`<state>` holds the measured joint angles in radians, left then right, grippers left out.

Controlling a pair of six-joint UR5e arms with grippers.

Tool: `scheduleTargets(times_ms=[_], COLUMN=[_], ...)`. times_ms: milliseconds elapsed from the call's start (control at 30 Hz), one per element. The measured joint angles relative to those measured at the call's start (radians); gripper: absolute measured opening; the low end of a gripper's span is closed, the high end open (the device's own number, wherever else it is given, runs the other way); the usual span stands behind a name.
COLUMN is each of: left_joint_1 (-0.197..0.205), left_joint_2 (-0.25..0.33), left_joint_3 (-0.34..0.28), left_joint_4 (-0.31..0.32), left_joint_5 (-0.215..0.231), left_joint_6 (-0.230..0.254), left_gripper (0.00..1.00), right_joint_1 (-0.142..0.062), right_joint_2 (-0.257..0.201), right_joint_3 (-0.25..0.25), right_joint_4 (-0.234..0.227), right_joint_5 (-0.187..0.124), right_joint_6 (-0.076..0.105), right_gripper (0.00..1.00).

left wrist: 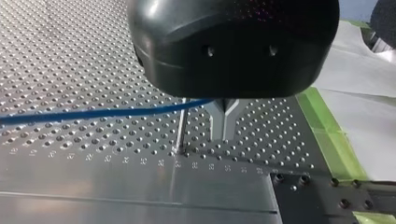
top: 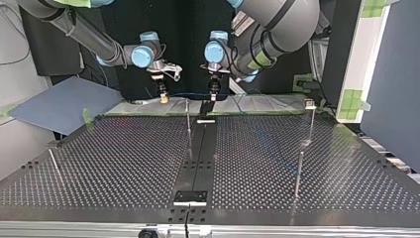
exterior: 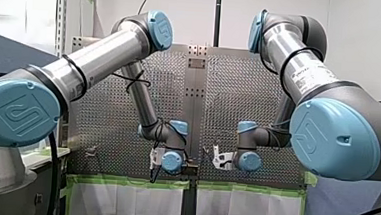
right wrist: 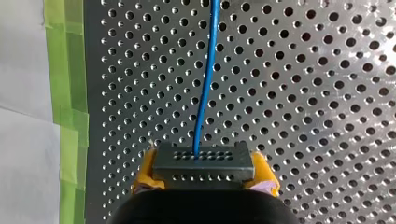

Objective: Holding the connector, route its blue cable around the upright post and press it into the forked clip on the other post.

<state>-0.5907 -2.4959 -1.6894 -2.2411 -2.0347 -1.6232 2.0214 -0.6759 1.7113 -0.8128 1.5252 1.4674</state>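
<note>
The perforated metal table is filling the middle of the room, with a dark rail running down its centre and strips of green tape edging it. White sheeting is hanging below the edge in the front view, and a blue-grey board is leaning off the corner at the top view's left. Several thin posts are standing on the plate. One upright post is rising near the far end of the rail. Another post at the top view's right is carrying a small head too small to read, a third post is standing nearer the camera, and a slanting rod is sitting at the left. Both arms are reaching down at the far edge. My right gripper is clamping its yellow pads on either side of the dark connector, so its jaws are set wide around that block. The blue cable is leaving the connector's face and running straight ahead over the holes. In the top view it is stretching across to my left gripper, just behind the upright post. That gripper's metal fingers are meeting at the tips, with a small notch between them higher up. The cable is reaching them right under the black housing, beside the thin post, and I cannot tell whether it is pinched there.
</note>
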Motion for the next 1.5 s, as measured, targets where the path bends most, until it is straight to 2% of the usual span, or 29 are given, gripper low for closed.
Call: scheduleTargets(times_ms=[300, 467, 900, 1133, 1500], left_joint_1=[0.0, 0.0, 0.004, 0.01, 0.012], left_joint_2=[0.0, 0.0, -0.009, -0.047, -0.052], left_joint_3=[0.009, 0.026, 0.057, 0.107, 0.188], left_joint_4=[-0.016, -0.035, -0.073, -0.091, -0.144], left_joint_5=[-0.02, -0.021, 0.01, 0.022, 0.03], left_joint_6=[0.009, 0.011, -0.005, -0.018, -0.03], left_gripper=[0.0, 0.0, 0.0, 0.0, 0.0], right_joint_1=[-0.01, -0.014, -0.056, -0.075, -0.1], right_joint_2=[0.0, 0.0, -0.001, -0.001, 0.0], right_joint_3=[-0.024, -0.029, -0.066, -0.081, -0.088], right_joint_4=[0.044, 0.052, 0.098, 0.118, 0.128], right_joint_5=[-0.005, -0.005, -0.005, -0.006, -0.008], right_joint_6=[-0.003, -0.004, -0.004, -0.009, -0.01], right_gripper=[0.38, 0.38, 0.38, 0.38, 0.38])
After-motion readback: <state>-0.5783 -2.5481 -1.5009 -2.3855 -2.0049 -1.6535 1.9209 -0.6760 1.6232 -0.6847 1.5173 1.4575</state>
